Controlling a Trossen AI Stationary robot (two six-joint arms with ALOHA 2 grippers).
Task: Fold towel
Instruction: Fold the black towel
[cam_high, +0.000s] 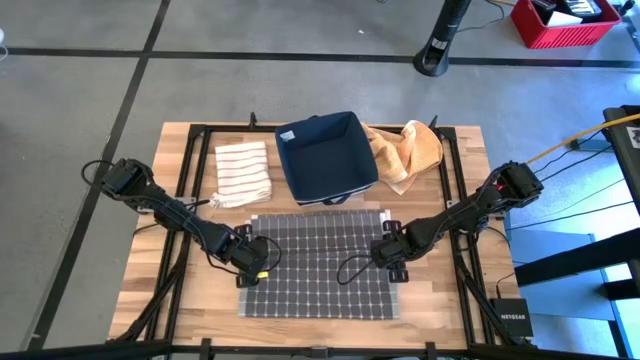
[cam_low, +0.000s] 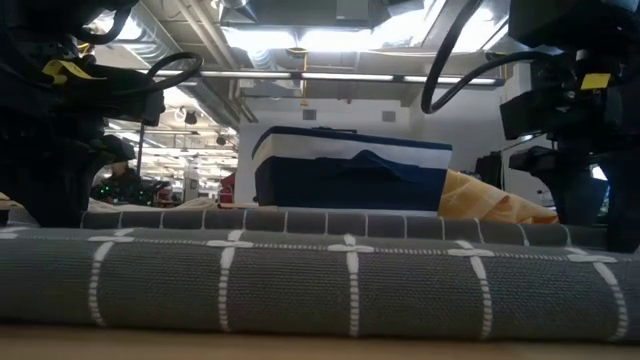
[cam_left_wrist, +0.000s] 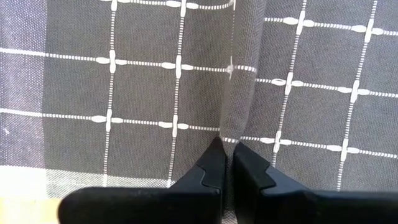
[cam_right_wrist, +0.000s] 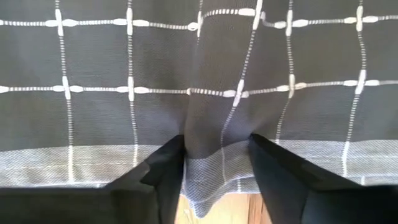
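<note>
A slatted wooden table (cam_high: 190, 300) stands on a grey concrete floor, and on its near half lies the grey grid-patterned towel (cam_high: 315, 265), spread flat with its long axis running from nine to three o'clock in the high view. The left gripper (cam_high: 258, 256) sits at the towel's nine o'clock edge, its fingers nearly closed on a raised ridge of cloth, as the left wrist view shows. The right gripper (cam_high: 386, 252) is at the three o'clock edge, fingers partly open astride a pucker of the hem. Both are equally near, so the fold probably carries these edges along the towel's width. Beyond, at twelve o'clock, are a navy bin (cam_high: 325, 157), a striped cloth (cam_high: 243, 172) and an orange cloth (cam_high: 408, 152).
</note>
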